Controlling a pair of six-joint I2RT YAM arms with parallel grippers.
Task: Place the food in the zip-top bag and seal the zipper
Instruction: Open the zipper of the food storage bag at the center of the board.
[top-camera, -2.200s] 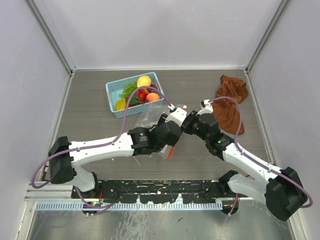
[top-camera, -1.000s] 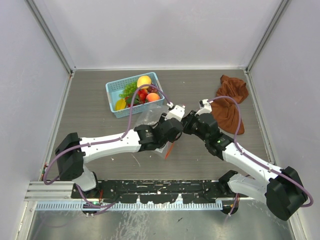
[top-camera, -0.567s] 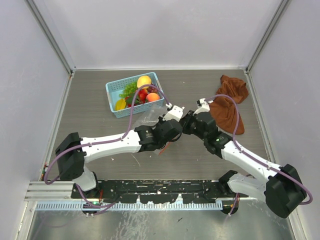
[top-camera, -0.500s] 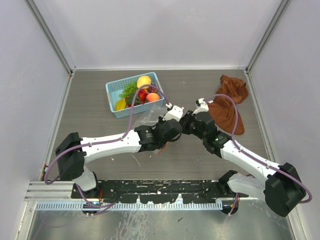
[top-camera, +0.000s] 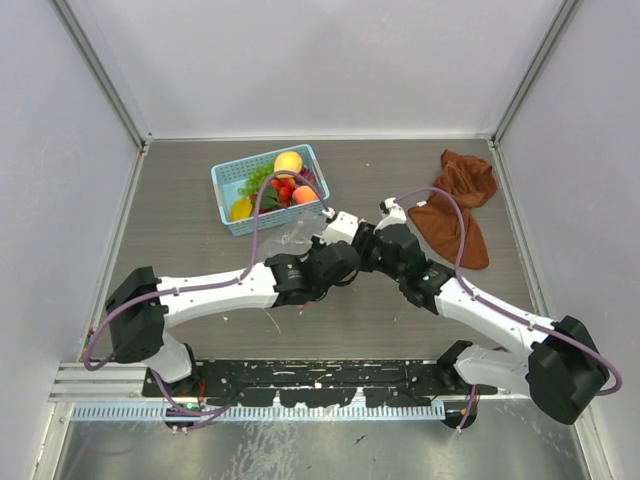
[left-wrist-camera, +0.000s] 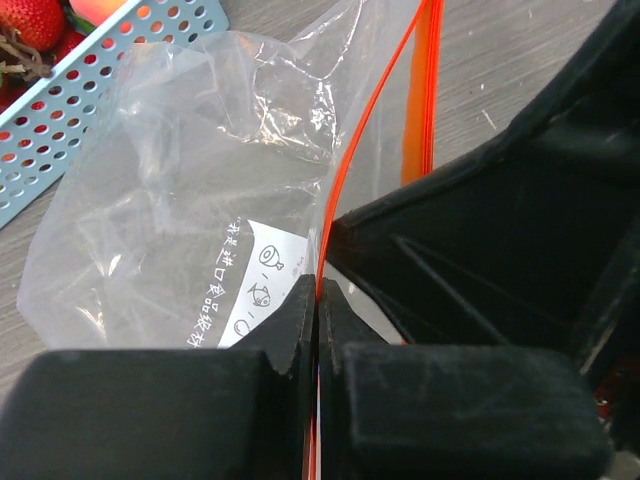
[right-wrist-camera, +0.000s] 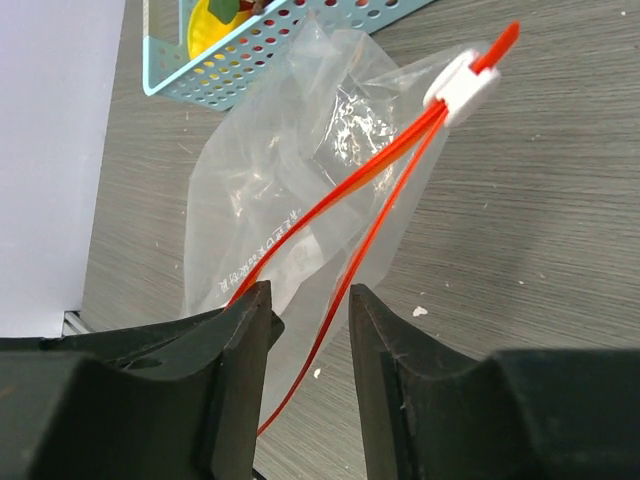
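– Held up over the table (top-camera: 200, 270), just beside the basket (top-camera: 225, 190), is the zip-top bag (left-wrist-camera: 180, 190); what is going on with it?

– Its mouth gapes a little; the left gripper (left-wrist-camera: 316, 300) is pressed tight shut on one side of the zipper (left-wrist-camera: 345, 170); the right gripper (right-wrist-camera: 308, 300) has its fingers partly apart, with the other orange line hanging by the gap; I can see nothing in its hold.

– So what is the job right now?

– I think the mouth has to be pulled wide; the right one should close on the loose orange line only, not on both lines, then draw away slowly; the plastic is thin and floppy, so a hard tug could make it slip out or fold shut.

– And the food (top-camera: 285, 180)?

– All in the basket; none in the bag yet.

– Count for me, big things first.

– Two arms; one brown cloth (top-camera: 460, 205); one basket; one bag; one yellow-orange peach (top-camera: 288, 161); one orange-red peach (top-camera: 305, 194); one bunch of green grapes (top-camera: 255, 178); one yellow piece (top-camera: 240, 208); the strawberries (top-camera: 284, 188) huddle too close to count; one white slider (right-wrist-camera: 462, 88) at the far end of the zipper.
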